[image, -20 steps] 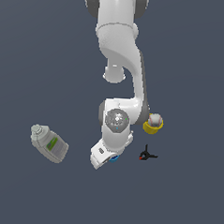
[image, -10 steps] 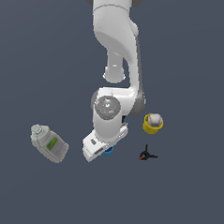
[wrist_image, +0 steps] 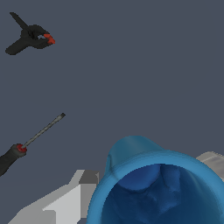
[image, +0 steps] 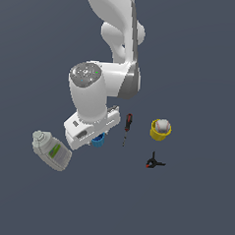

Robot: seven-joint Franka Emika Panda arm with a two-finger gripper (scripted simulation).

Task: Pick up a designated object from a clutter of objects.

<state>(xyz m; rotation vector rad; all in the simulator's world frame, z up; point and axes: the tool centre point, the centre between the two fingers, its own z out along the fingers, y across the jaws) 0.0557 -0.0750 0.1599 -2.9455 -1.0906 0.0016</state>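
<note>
A grey-white plastic bottle with a green label [image: 52, 151] is lying at the exterior view's lower left. Just right of it, the end effector [image: 95, 136] is gripping the small round bright-blue plastic cup [image: 98, 140] by its rim. A red-and-black screwdriver [image: 128, 122], yellow cup [image: 160, 130] and black clamp [image: 154, 162] are lying further right.

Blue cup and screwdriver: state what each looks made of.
Blue cup: probably plastic, given its even bright blue colour, thin rim and soft sheen. Screwdriver: the thin grey shaft looks like metal; the handle, black with a red band, looks like plastic or rubber, though these renders leave that open.
</note>
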